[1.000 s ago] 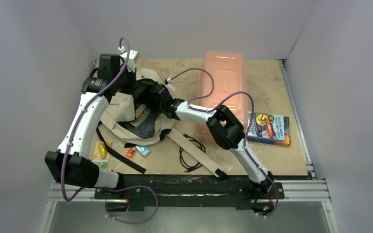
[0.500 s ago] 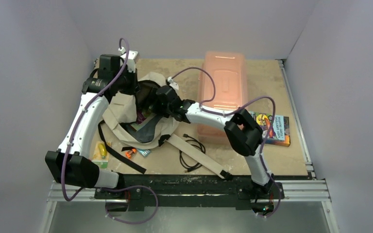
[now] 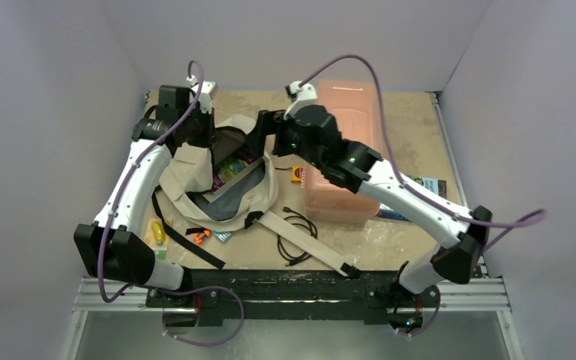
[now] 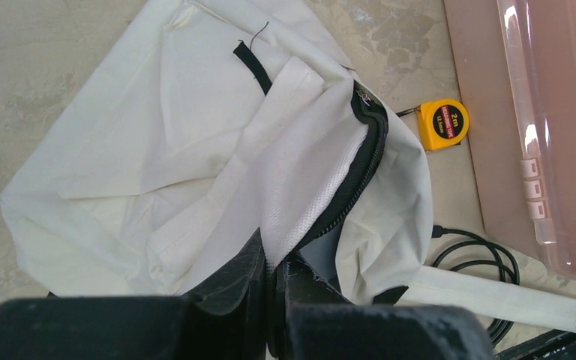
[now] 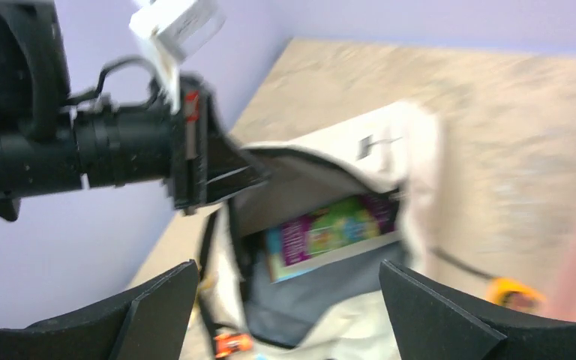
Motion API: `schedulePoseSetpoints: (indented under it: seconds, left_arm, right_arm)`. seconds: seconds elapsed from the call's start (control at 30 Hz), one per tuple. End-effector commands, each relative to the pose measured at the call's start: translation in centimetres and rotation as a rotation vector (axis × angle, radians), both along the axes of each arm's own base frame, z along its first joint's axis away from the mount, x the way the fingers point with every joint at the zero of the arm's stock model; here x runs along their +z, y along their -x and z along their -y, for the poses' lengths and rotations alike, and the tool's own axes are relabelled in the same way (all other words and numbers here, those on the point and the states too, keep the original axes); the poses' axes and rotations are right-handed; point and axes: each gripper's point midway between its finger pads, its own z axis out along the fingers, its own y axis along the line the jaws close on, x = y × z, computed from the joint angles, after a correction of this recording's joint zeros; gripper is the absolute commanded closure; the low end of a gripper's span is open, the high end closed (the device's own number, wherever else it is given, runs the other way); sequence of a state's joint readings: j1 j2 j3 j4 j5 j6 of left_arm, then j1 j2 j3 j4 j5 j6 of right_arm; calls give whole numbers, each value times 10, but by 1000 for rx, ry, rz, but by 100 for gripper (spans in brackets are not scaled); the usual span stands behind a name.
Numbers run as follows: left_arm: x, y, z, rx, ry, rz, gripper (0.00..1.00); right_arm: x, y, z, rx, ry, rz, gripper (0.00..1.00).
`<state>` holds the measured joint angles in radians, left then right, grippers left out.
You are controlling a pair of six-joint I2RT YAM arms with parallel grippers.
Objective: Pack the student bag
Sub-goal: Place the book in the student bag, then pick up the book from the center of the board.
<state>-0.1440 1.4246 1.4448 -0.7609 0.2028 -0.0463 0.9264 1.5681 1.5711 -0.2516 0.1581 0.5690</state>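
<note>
The student bag, cream fabric with black straps, lies open at the left of the table. My left gripper is shut on the bag's zipper rim and holds the mouth up. In the left wrist view the white rim fabric is pinched at the left gripper. A colourful book lies inside on the dark lining. My right gripper hangs open and empty above the far side of the bag's mouth. Between the wide fingers of the right gripper, its own view shows the book, blurred.
A translucent pink box stands right of the bag, with a yellow tape measure beside it. A second book lies partly behind the right arm. A black cable, a loose strap and small orange and yellow items lie near the front.
The right gripper opened, let go of the colourful book inside the bag, then rose out and back toward the pink box. The left gripper kept its hold on the rim.
</note>
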Motion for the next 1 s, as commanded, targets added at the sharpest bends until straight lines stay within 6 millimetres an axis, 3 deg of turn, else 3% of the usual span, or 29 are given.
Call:
schedulePoseSetpoints:
  seconds: [0.0, 0.1, 0.23, 0.4, 0.5, 0.53, 0.63, 0.73, 0.83, 0.97]
  left_arm:
    - [9, -12, 7, 0, 52, 37, 97]
    - [9, -11, 12, -15, 75, 32, 92]
    - [6, -9, 12, -10, 82, 38, 89]
    - [3, -6, 21, -35, 85, 26, 90]
    - [3, -4, 26, -51, 87, 23, 90]
    - [3, -4, 27, -55, 89, 22, 90]
    - [5, -3, 30, -60, 101, 20, 90]
    - [6, -3, 33, -66, 116, 17, 90]
    - [6, -2, 36, -73, 135, 12, 90]
    - [9, -1, 41, -87, 158, 12, 90]
  right_arm:
    - [58, -20, 145, -378, 268, 214, 3]
    - [59, -39, 235, -559, 265, 202, 1]
    - [30, -49, 351, -876, 250, 130, 1]
    - [-31, -30, 427, -1107, 1, -92, 1]
    - [-76, -10, 438, -1112, -202, -238, 1]
    - [-98, -2, 438, -1107, -223, -281, 1]
    - [-136, 23, 429, -1060, -260, -382, 1]
    - [-159, 41, 408, -1057, -439, -509, 1]
    - [-180, 58, 393, -1047, -507, -601, 1]
    - [-221, 65, 372, -1006, -620, -737, 2]
